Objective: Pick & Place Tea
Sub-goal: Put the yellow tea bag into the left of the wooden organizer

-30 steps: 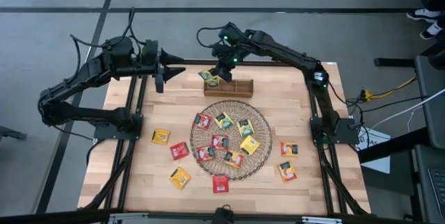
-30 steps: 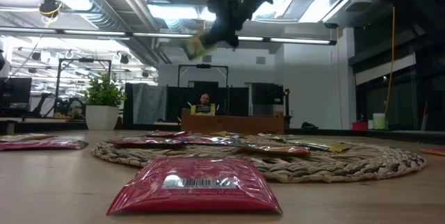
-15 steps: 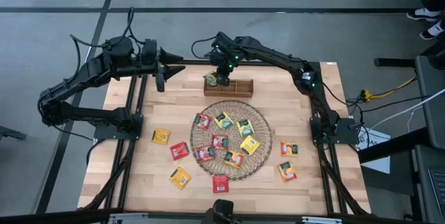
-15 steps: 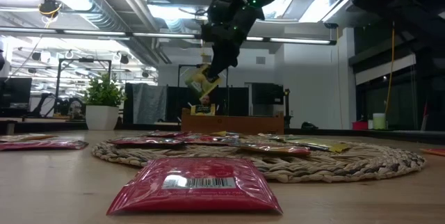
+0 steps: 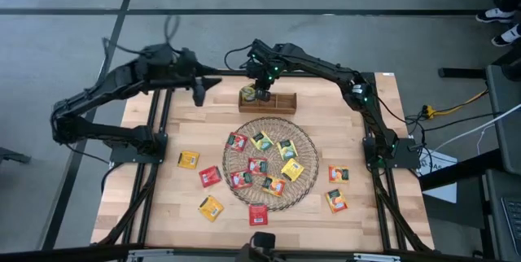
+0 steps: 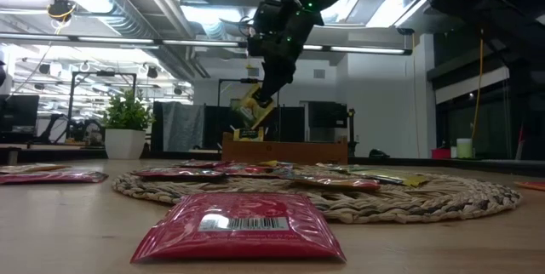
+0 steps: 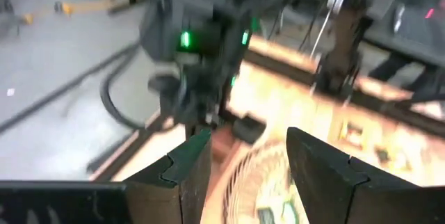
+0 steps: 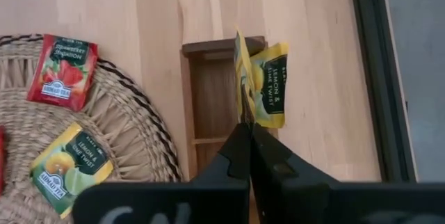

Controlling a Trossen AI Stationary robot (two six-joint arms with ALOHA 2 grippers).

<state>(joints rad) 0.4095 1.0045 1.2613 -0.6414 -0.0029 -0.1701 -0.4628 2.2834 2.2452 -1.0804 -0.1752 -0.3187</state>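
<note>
- The right tool (image 5: 259, 93) has come down, pinching a yellow tea bag (image 8: 263, 85) shut between its fingers, now just above the end compartment of the wooden box (image 5: 269, 102), so the drop looks near.
- The left tool (image 5: 198, 89) has swung nearer the box, fingers apart and empty.
- Other bags lie on the wicker mat (image 5: 303, 144) and counter (image 5: 358, 221) beside the box.
- The box's inside is partly hidden.

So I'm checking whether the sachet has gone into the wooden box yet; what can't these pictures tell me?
- High view: the right hand covers the wooden box's end compartment.
- Low view: the box wall hides its inside; the yellow sachet hangs above it.
- Right wrist view: the sachet blocks part of the compartment.
- Left wrist view: motion blur; the left hand shows only part of the box.
</note>
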